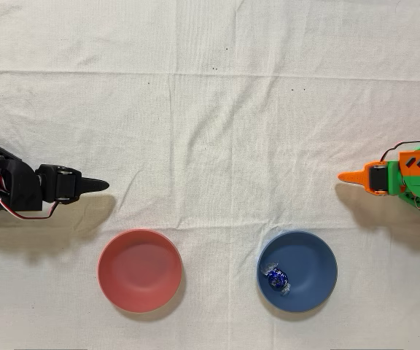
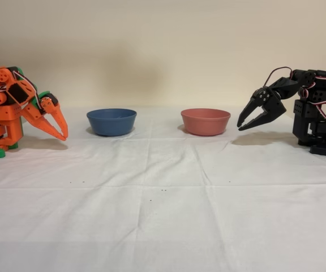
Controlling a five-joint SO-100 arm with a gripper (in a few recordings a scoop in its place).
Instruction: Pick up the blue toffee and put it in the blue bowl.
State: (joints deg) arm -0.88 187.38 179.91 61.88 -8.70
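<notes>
Blue toffee (image 1: 276,278) lies inside the blue bowl (image 1: 313,257), resting on the bowl floor toward the left part of it in the overhead view; its dark foil glints and a clear wrapper end sticks out at the lower right. In the fixed view the blue bowl (image 2: 111,122) stands on the white cloth of the surface (image 2: 163,215), and its wall hides the candy. Orange arm sits drawn back at the right edge of the overhead view, well apart from the bowl, with the pincer (image 1: 350,176) pointing left above bare cloth. In the fixed view the same pincer (image 2: 63,134) points down and to the right at the left side, its two fingers closed and meeting at the tips; it grasps nothing and touches neither bowl. Its tips sit just above the cloth, and contact with the cloth cannot be determined. Pinkish-red bowl (image 1: 139,270) stands to the left of the blue bowl in the overhead view, the two apart with bare cloth between them. Black arm (image 1: 20,188) is idle at the left edge of the overhead view.
</notes>
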